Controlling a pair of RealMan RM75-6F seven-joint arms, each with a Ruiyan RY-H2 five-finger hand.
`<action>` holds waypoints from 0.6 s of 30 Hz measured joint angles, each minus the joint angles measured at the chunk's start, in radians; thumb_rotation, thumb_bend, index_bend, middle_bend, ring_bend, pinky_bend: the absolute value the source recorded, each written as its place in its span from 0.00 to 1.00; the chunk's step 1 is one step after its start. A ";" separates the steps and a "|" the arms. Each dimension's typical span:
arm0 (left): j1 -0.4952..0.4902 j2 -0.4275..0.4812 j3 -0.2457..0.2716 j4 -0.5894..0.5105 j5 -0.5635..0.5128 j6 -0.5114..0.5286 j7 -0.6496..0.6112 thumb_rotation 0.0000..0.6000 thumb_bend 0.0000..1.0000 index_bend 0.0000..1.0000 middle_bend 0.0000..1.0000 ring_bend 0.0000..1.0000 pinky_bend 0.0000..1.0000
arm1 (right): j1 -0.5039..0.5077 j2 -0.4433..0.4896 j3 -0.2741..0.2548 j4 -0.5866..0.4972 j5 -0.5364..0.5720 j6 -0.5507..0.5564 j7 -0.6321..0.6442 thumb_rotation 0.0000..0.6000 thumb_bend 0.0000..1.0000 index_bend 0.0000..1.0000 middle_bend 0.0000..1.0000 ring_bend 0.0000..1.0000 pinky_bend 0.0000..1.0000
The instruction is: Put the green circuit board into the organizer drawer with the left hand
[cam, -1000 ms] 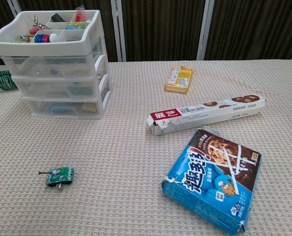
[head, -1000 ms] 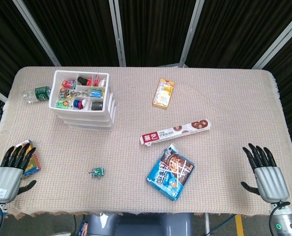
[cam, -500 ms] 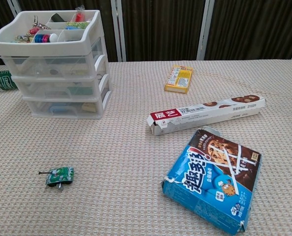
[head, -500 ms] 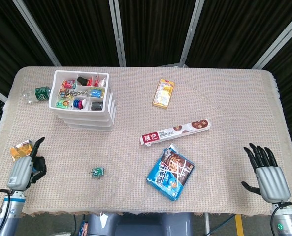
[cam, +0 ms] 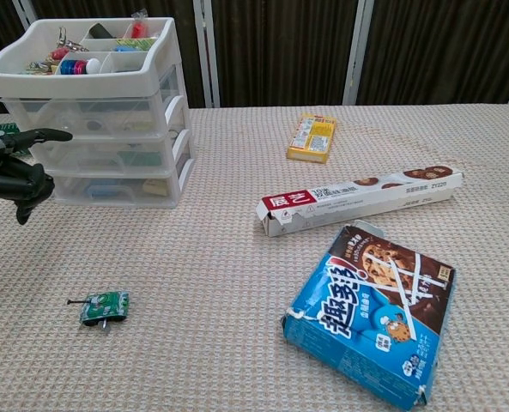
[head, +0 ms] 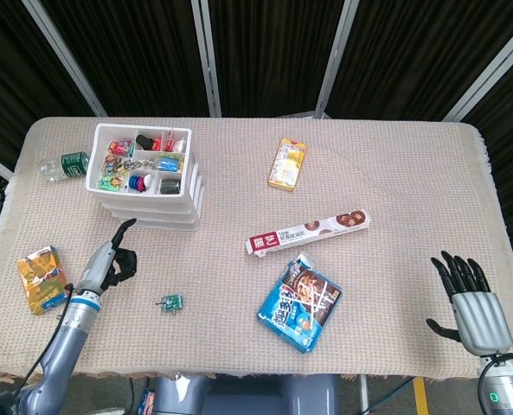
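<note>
The small green circuit board (head: 171, 302) (cam: 104, 306) lies flat on the woven tablecloth near the front left. The white organizer (head: 149, 175) (cam: 95, 110) stands at the back left, three stacked drawers pushed in and an open top tray full of small items. My left hand (head: 109, 258) (cam: 12, 169) hovers over the cloth between the board and the organizer, holding nothing, one finger stretched out and the others partly curled. My right hand (head: 472, 299) hovers over the table's front right corner, fingers spread and empty; the chest view does not show it.
A blue cookie box (head: 300, 303), a long red-and-white biscuit box (head: 308, 233) and a yellow box (head: 287, 163) lie right of centre. A yellow snack packet (head: 41, 277) sits at the left edge, and a green-labelled bottle (head: 66, 165) lies left of the organizer.
My left hand has swung from the front left edge inward and forward, uncovering the yellow packet and reaching the cloth in front of the organizer. The right hand has barely shifted.
</note>
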 measured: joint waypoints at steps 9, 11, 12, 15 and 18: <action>-0.046 -0.039 -0.025 0.016 -0.051 -0.002 0.058 1.00 0.79 0.00 0.80 0.70 0.63 | -0.001 -0.003 -0.001 0.003 0.002 -0.001 -0.004 1.00 0.00 0.06 0.00 0.00 0.00; -0.059 -0.051 -0.033 0.024 -0.077 0.000 0.070 1.00 0.79 0.00 0.80 0.70 0.63 | -0.001 -0.003 -0.002 0.002 0.003 -0.002 -0.003 1.00 0.00 0.06 0.00 0.00 0.00; -0.064 -0.056 -0.037 0.027 -0.088 0.001 0.074 1.00 0.79 0.00 0.80 0.70 0.63 | -0.001 -0.003 -0.002 0.003 0.002 -0.002 -0.003 1.00 0.00 0.06 0.00 0.00 0.00; -0.080 -0.069 -0.049 0.038 -0.117 -0.004 0.078 1.00 0.80 0.00 0.80 0.70 0.63 | 0.000 -0.003 -0.001 0.003 0.003 -0.002 -0.004 1.00 0.00 0.06 0.00 0.00 0.00; -0.095 -0.078 -0.060 0.048 -0.141 -0.013 0.080 1.00 0.80 0.00 0.81 0.71 0.63 | 0.000 -0.003 0.000 0.004 0.006 -0.004 -0.002 1.00 0.00 0.06 0.00 0.00 0.00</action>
